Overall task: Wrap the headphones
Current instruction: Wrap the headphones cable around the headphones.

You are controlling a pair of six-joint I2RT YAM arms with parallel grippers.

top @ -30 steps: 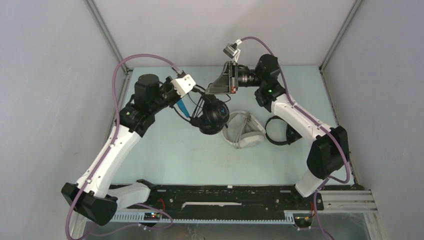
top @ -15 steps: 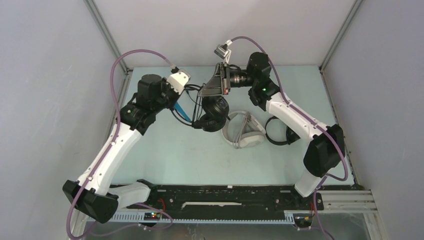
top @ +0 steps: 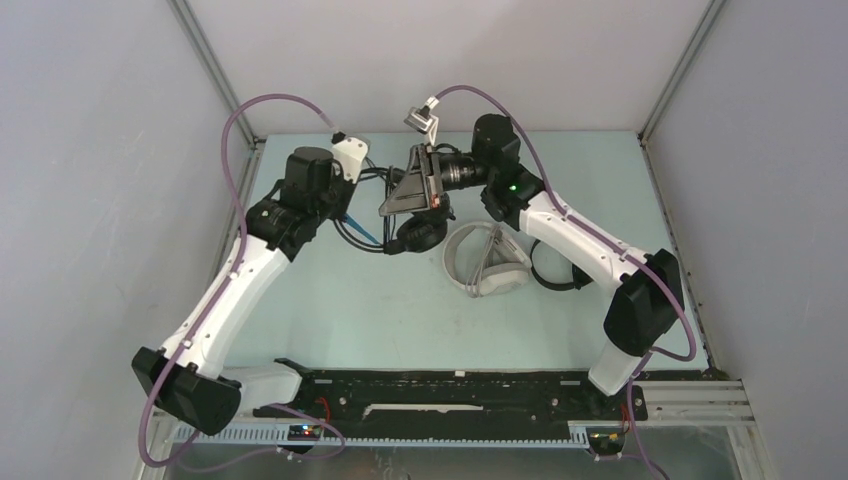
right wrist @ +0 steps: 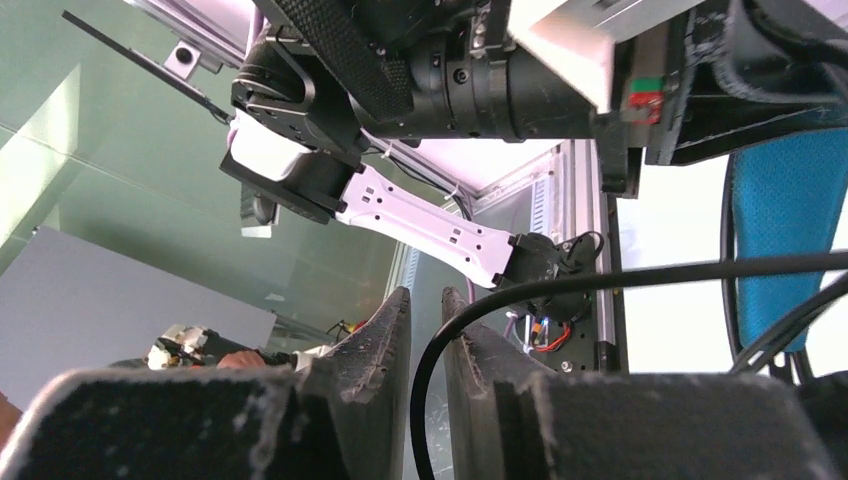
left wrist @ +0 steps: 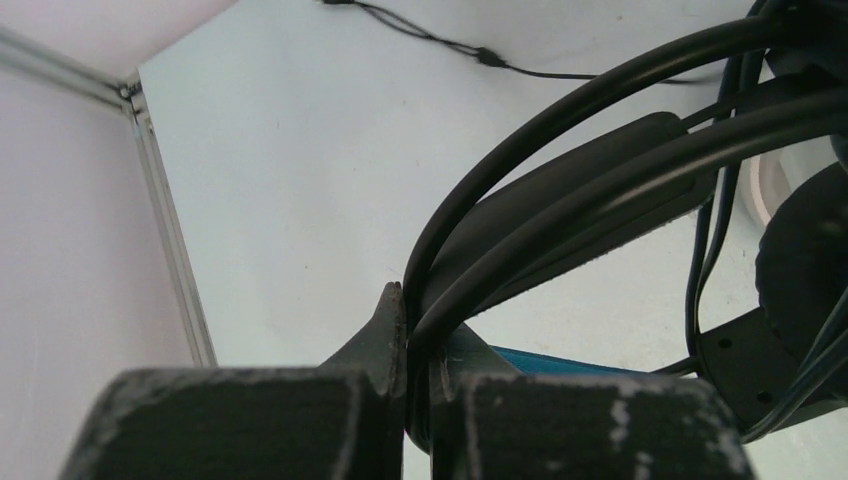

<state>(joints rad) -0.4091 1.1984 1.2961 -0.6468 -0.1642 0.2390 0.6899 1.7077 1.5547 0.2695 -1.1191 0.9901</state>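
At the far left of the table [top: 350,310], the left gripper [left wrist: 410,310] is clamped tight on the thin headband bars of the black headphones with the blue headband [top: 420,232]. Their ear cups hang just right of it, at the far centre. The right gripper [right wrist: 425,305] reaches in from the right, above those ear cups. Its jaws stand a narrow gap apart, and the thin black cable [right wrist: 640,275] curves down through that gap without being pinched. Right of centre the white-grey headphones [top: 485,262] lie on the table. The small black headphones [top: 550,270] sit just beside them, partly under the right arm.
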